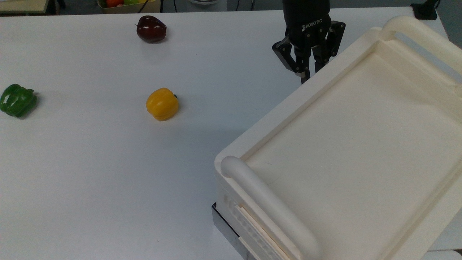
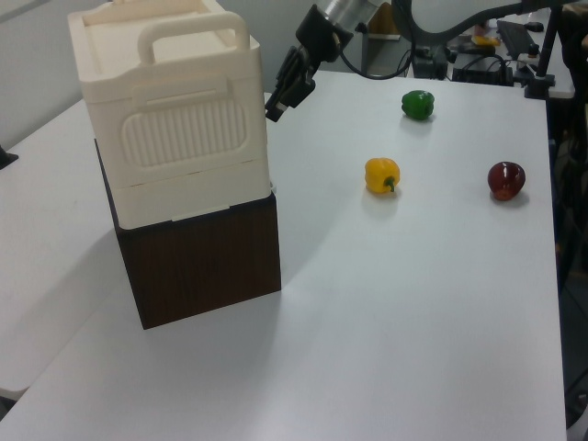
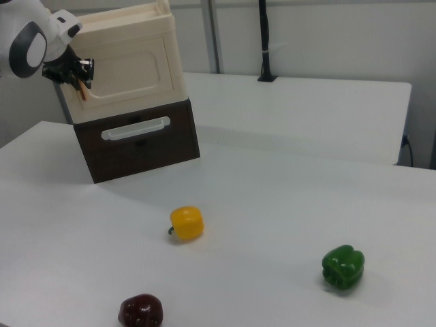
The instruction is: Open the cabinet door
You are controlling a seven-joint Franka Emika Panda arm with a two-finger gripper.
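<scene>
My scene is bright and evenly lit from overhead, so the white table (image 1: 90, 162) comes out pale and slightly bluish in the top view, with no hard glare on it. Shadows are soft and short: a faint grey patch spreads on the table beside the cream cabinet (image 1: 361, 151) in the top view, and in the right view small smudges sit under the yellow pepper (image 3: 187, 223) and the green pepper (image 3: 343, 269). The dark red apple (image 1: 151, 29) carries a small highlight, and all three views look a little soft and grainy, with fine detail on the cabinet washing out.
</scene>
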